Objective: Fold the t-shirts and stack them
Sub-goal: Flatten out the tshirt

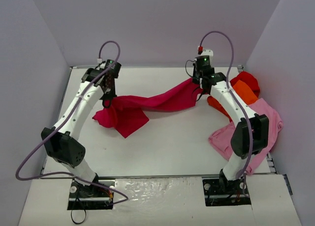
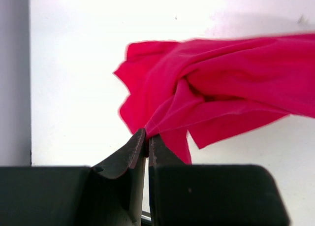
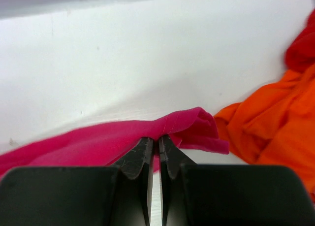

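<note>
The crimson-magenta t-shirt (image 1: 147, 104) hangs stretched between my two grippers above the table. My left gripper (image 1: 106, 102) is shut on its left end; in the left wrist view the gripper (image 2: 147, 136) pinches a hem and the cloth (image 2: 221, 98) bunches beyond. My right gripper (image 1: 198, 90) is shut on its right end; in the right wrist view the gripper (image 3: 158, 139) pinches a seamed edge of the shirt (image 3: 98, 140). The orange t-shirt (image 1: 244, 94), bright red t-shirt (image 1: 247, 80) and light pink t-shirt (image 1: 268, 118) lie piled at the right.
The white table (image 1: 167, 147) is walled by grey panels at back and sides. The orange shirt (image 3: 275, 127) and red shirt (image 3: 302, 48) lie close to the right of my right gripper. The right arm crosses over the pink shirt.
</note>
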You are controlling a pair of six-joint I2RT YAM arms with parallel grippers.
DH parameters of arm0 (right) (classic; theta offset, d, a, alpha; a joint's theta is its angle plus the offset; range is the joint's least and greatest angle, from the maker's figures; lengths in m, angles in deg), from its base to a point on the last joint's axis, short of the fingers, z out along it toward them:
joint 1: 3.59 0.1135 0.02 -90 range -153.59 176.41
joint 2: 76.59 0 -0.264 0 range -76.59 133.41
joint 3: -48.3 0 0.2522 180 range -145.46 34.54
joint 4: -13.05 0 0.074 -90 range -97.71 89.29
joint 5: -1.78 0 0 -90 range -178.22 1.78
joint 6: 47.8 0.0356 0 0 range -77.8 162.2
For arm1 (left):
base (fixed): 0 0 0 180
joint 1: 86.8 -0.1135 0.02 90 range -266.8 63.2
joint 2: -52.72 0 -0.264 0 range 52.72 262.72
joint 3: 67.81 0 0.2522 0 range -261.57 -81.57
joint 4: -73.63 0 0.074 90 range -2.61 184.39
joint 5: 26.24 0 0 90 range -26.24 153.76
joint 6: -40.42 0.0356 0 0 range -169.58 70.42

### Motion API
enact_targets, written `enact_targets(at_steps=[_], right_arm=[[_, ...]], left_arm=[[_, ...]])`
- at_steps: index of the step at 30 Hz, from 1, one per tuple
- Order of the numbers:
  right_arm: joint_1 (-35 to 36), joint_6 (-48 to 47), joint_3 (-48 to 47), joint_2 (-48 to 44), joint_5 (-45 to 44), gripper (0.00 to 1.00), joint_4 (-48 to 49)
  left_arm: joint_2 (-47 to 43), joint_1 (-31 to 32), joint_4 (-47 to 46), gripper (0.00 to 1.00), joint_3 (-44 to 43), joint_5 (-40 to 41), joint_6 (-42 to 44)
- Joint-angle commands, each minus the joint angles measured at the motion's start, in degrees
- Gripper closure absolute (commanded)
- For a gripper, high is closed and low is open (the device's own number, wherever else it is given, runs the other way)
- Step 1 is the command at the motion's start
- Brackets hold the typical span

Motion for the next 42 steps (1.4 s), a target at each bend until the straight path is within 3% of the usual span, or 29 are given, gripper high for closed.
enact_targets(at_steps=[1, 10, 19, 24, 32, 36, 40, 42], right_arm=[[-2.0, -3.3, -6.5, -8.4, -5.5, 1.00, -2.5], [-2.9, -5.5, -6.7, -16.7, -15.1, 1.00, -3.5], [-3.0, -0.6, 1.6, -22.6, -9.8, 1.00, -4.8], [-3.2, -1.1, 3.2, -18.1, -10.3, 1.00, -4.6], [-5.2, 0.1, -0.3, -2.1, -5.5, 1.00, 2.5], [-6.1, 1.6, -6.9, 9.2, -1.5, 0.88, 3.9], [-5.9, 2.9, -10.8, 12.2, 0.5, 0.68, 4.7], [-5.4, 3.5, -10.2, 11.4, 1.4, 0.64, 5.2]], left_arm=[[-5.8, -3.2, 5.6, 1.00, -8.1, 2.0, 3.9], [-9.3, -10.5, 8.4, 1.00, -13.2, 0.4, 8.2], [-11.5, -11.4, 7.9, 1.00, -12.6, -2.3, 8.5], [-9.9, -11.5, 6.3, 1.00, -10.9, -4.5, 8.4], [-7.0, -11.4, 3.6, 1.00, -7.2, -6.2, 8.2], [-5.7, -11.5, 2.7, 1.00, -5.5, -7.4, 8.1], [-5.3, -11.4, 2.1, 1.00, -4.3, -7.4, 8.2], [-5.0, -11.5, 1.9, 1.00, -4.0, -7.4, 8.2]])
